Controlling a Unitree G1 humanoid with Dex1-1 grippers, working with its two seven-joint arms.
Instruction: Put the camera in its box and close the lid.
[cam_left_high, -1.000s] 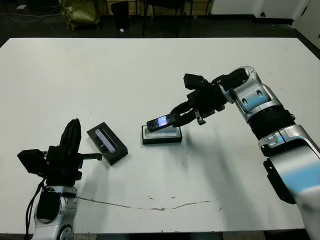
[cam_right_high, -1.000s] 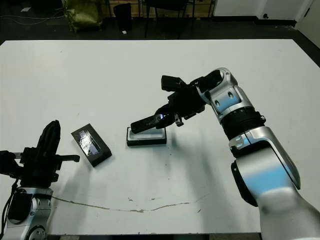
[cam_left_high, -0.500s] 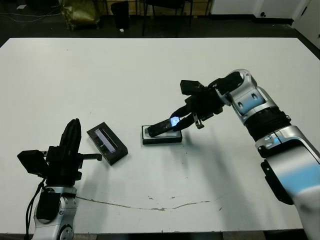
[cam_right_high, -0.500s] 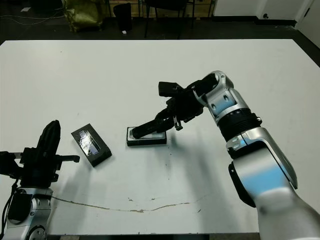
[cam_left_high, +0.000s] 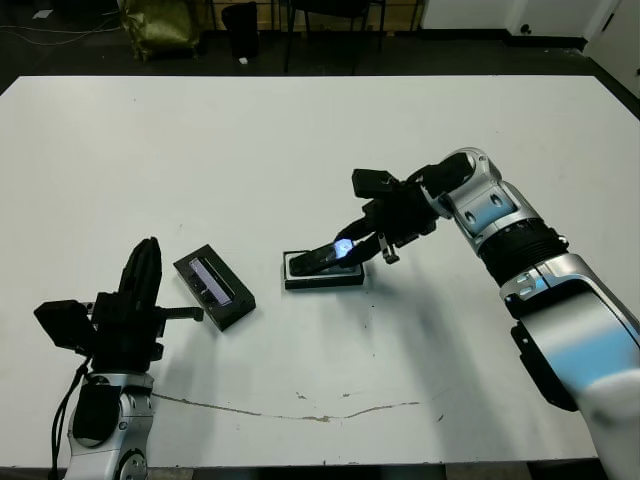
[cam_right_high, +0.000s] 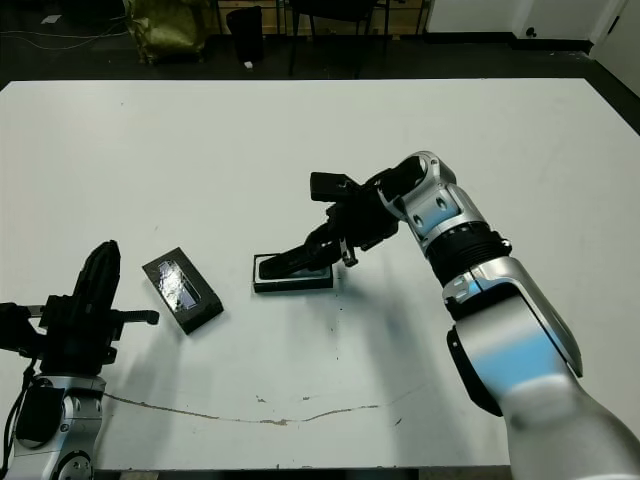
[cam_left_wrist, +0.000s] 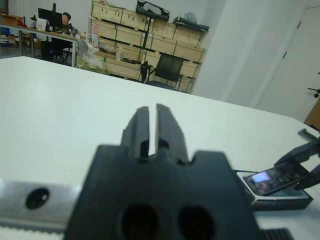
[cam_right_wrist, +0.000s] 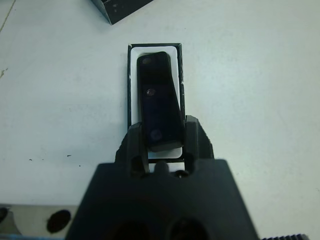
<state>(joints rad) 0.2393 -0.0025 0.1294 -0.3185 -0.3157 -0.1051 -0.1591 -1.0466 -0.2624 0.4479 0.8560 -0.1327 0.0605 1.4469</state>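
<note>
Camera (cam_left_high: 330, 254) (r. pincer (cam_left_high: 362, 246) gripping) tilted over box (cam_left_high: 322, 271) — half-in.

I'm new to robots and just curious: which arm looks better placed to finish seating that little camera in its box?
The right. Its gripper already holds the camera, tilted over the box. The left gripper idles beside the lid.

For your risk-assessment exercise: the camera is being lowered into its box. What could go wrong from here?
1. The camera is tilted, far end low over the box; released now, it might catch on the rim.
2. The right end effector, shut on the camera, might nudge the box.
3. The lid lies apart, near the left end effector.
</note>
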